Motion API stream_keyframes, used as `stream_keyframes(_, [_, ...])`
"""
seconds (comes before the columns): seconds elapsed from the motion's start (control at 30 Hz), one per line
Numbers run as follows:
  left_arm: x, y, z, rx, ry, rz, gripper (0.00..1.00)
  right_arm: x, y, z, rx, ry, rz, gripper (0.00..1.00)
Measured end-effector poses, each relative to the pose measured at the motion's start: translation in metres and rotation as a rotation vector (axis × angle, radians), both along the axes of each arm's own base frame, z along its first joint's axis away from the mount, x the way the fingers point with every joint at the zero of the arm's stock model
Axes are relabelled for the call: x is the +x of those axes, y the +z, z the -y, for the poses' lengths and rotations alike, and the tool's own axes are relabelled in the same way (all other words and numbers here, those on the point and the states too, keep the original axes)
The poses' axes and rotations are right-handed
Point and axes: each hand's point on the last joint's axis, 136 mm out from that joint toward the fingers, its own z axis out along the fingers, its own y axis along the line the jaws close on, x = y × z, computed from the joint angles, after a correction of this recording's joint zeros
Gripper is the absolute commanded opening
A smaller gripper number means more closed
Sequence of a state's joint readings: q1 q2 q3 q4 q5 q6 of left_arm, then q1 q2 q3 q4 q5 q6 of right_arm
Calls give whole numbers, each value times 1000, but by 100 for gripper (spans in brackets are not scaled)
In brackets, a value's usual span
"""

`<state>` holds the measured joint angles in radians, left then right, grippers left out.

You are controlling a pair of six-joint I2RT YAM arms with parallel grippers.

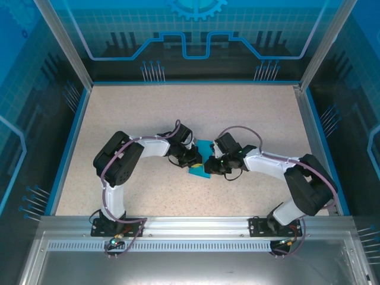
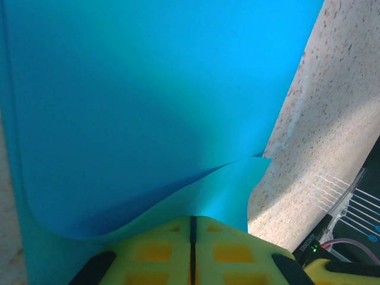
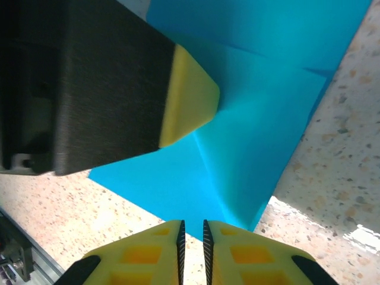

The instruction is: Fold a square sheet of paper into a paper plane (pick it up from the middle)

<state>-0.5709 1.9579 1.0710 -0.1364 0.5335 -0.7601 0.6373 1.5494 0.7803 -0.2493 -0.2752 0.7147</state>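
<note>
Count from the three views:
- 1 sheet of paper (image 1: 202, 166), turquoise, a single creased piece.
- 2 arms: left arm (image 1: 122, 160), right arm (image 1: 300, 181).
- 2 end effectors: left end effector (image 1: 191, 158), right end effector (image 1: 217, 164).
- 2 yellow fingers (image 2: 155, 252) per end effector in its own wrist view, 4 in all.
- 2 purple cables (image 1: 240, 128), one looped along each arm.
- 2 base mounts (image 1: 110, 224) on the near rail.
- 1 desk (image 1: 148, 113).

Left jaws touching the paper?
Touching. Left wrist view: the paper curls up straight from the left gripper, jaws shut; right wrist view shows one jaw tip against the paper.
</note>
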Motion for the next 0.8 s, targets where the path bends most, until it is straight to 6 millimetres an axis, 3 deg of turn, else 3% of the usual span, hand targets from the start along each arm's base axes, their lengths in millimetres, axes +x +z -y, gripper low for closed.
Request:
stream_keyframes(0.17, [0, 0, 0, 2, 1, 1, 9, -4, -16, -2, -31, 11, -44, 17])
stream_keyframes(0.8, [0, 0, 0, 2, 1, 1, 9, -6, -18, 2, -60, 7, -64, 16])
